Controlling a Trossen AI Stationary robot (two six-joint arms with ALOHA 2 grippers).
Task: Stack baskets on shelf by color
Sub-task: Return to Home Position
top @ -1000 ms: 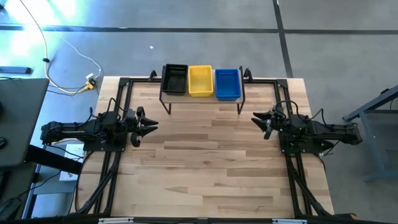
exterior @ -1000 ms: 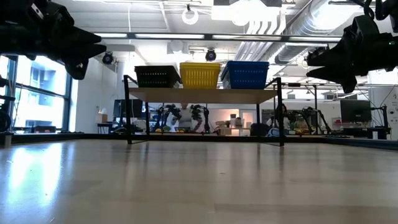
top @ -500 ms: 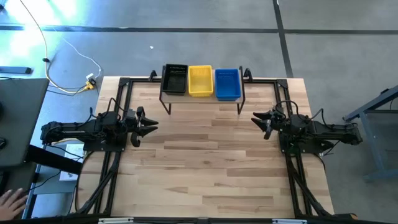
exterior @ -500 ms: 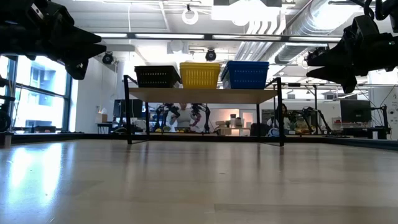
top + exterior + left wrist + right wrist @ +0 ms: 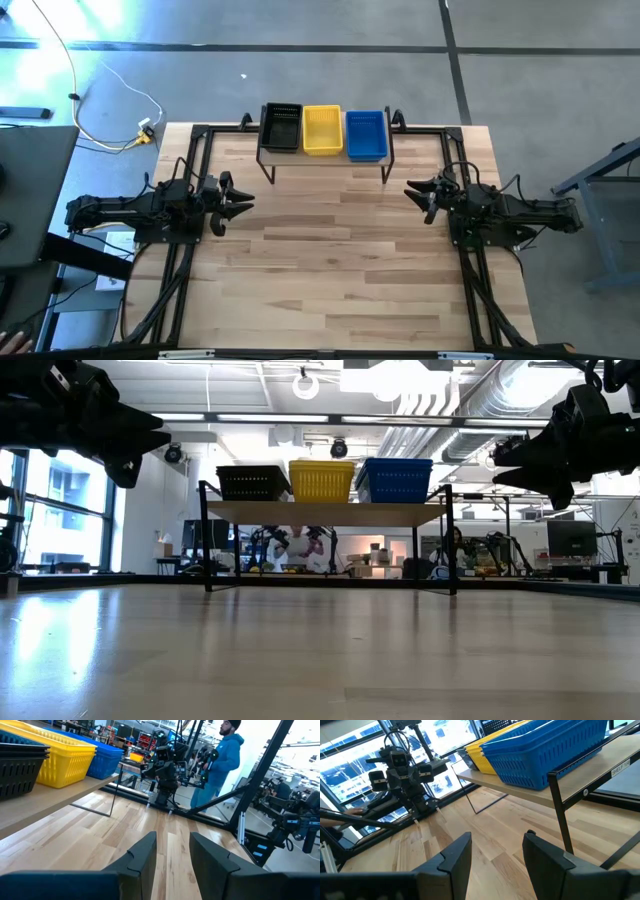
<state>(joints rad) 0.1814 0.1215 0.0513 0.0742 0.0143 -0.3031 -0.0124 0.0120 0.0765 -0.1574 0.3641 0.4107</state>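
Three stacks of baskets rest with their bottoms on the shelf [image 5: 325, 158] at the table's far edge: black [image 5: 281, 127] on the left, yellow [image 5: 322, 130] in the middle, blue [image 5: 366, 135] on the right. The low view shows them side by side: black [image 5: 253, 483], yellow [image 5: 322, 480], blue [image 5: 396, 479]. My left gripper [image 5: 244, 201] hovers open near the table's left edge. My right gripper [image 5: 412, 190] hovers open near the right edge. Both are raised above the tabletop and hold nothing.
Black frame rails [image 5: 180, 290] run along the left and right sides of the wooden tabletop [image 5: 330, 270]. A person in a blue hoodie [image 5: 220, 760] stands beyond the table. A hand [image 5: 12, 345] shows at the near-left corner, off the table.
Both arms and the baskets have kept still. A person's hand came into the high view at the near-left corner and has drawn back toward the picture's edge.
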